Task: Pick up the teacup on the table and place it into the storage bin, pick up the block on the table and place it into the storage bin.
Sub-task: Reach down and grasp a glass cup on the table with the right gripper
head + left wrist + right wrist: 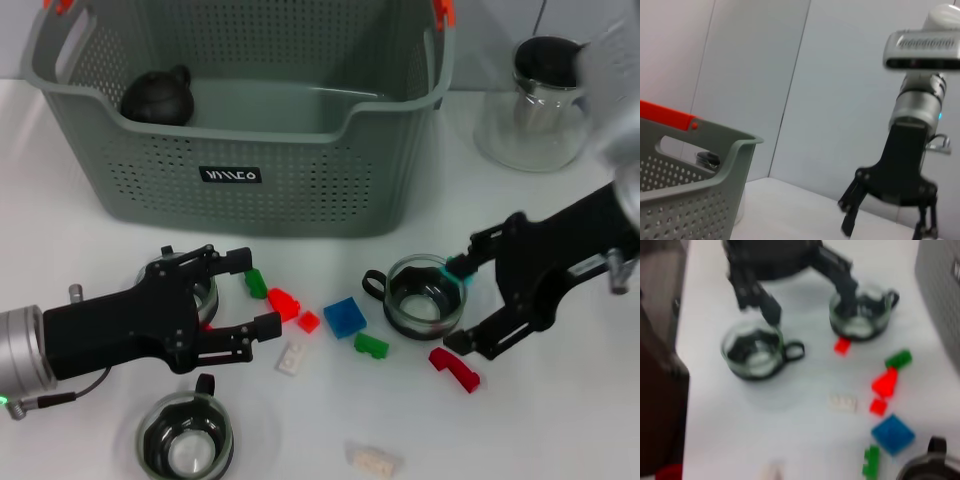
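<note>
Three glass teacups stand on the white table: one (pixel 428 297) right of centre, one (pixel 186 442) at the front left, and one (pixel 200 290) partly hidden under my left gripper. My left gripper (pixel 255 295) is open, well above the table, its fingertips beside a green block (pixel 256 283) and a red block (pixel 284 302). My right gripper (pixel 462 305) is open just right of the centre teacup, its fingers reaching toward the rim. The grey storage bin (pixel 240 175) stands behind, with a dark round pot (pixel 156 97) inside. In the right wrist view my left gripper (pixel 810 302) spreads over a teacup (pixel 860 315).
More blocks lie scattered: blue (pixel 344 317), green (pixel 371 346), small red (pixel 308 321), white (pixel 293 357), red (pixel 455 367) and pale (pixel 372 458). A glass teapot with a black lid (pixel 535 105) stands at the back right.
</note>
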Robot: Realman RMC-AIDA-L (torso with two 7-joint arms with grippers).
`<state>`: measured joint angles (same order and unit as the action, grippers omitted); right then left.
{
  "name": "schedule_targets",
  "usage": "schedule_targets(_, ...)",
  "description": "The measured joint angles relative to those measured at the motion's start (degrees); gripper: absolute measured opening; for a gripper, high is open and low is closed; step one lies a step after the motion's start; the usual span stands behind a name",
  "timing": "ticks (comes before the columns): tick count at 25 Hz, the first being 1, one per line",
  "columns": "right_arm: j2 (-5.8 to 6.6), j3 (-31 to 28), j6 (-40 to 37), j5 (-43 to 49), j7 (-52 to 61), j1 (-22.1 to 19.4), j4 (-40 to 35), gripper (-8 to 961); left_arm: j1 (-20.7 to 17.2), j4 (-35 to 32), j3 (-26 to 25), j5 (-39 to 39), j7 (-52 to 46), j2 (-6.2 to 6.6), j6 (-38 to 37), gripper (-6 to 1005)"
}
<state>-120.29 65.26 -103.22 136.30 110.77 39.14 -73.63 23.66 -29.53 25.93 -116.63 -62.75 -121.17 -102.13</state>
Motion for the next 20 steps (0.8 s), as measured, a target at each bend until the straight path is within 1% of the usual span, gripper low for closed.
schedule_targets(5,0.01,7.84,5.23,3.49,3.16,1.55,1.92,922,-0.22,0.0,0.02,-0.18,0.0,-0.14,-0.06,892)
schedule_targets(12,-0.05,16.44,13.38,7.42,6.43,4.38,7.92,883,-0.46,0.08,0.0,-0.11,0.6,-0.3,0.01,892)
schedule_targets(18,-0.04,23.48,19.72,7.92,8.31,4.96,10.1,877,-0.49,0.08,0.0,-0.01,0.61,-0.3,-0.07,891)
schedule_targets(20,-0.1,25.35,21.73,7.99,8.62,5.12,10.97,859,-0.48,0.09,0.0,0.0,0.61,-0.3,-0.08,891)
